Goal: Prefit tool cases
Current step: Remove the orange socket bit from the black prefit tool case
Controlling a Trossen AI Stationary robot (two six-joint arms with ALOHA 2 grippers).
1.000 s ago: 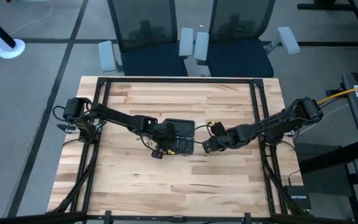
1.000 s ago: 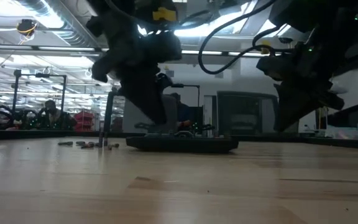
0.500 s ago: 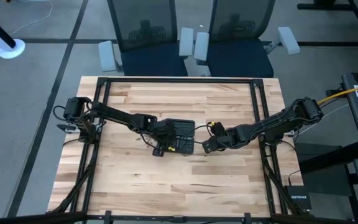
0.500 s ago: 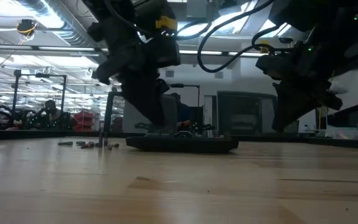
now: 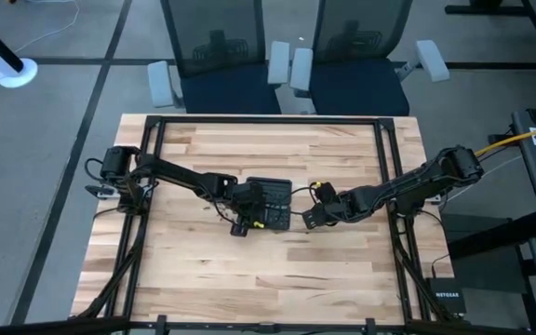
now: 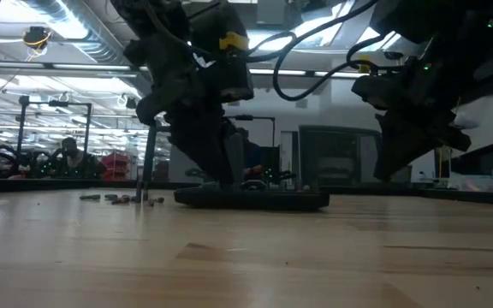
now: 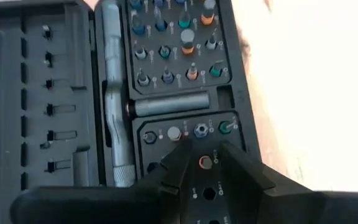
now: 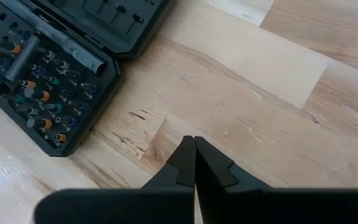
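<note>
Left claw (image 7: 205, 163) hangs low over the open tool case (image 5: 268, 203), its two fingers parted a little, straddling one orange-tipped bit (image 7: 205, 162) that sits in a slot of the bit grid. Whether the fingers touch that bit or only frame it cannot be told from the wrist view. The case lies flat and opened out near the middle of the wooden surface (image 5: 249, 279): one half carries rows of coloured bits and a grey driver handle (image 7: 112, 93) along the hinge side, the other half shows only moulded empty recesses.

Right claw (image 8: 194, 163) waits just to the right of the case, above bare wood, its fingers pressed together and holding nothing.

In the low view a small scatter of loose bits (image 6: 122, 198) lies on the surface to the left of the case, well apart from it.

By my judgement the step in hand is seating a bit into its slot, with the left claw about to close on it. The next move would call for the left claw to close on the bit and stay at the case, while the right claw comes in to the case. Several slots beside the claw look unfilled.
</note>
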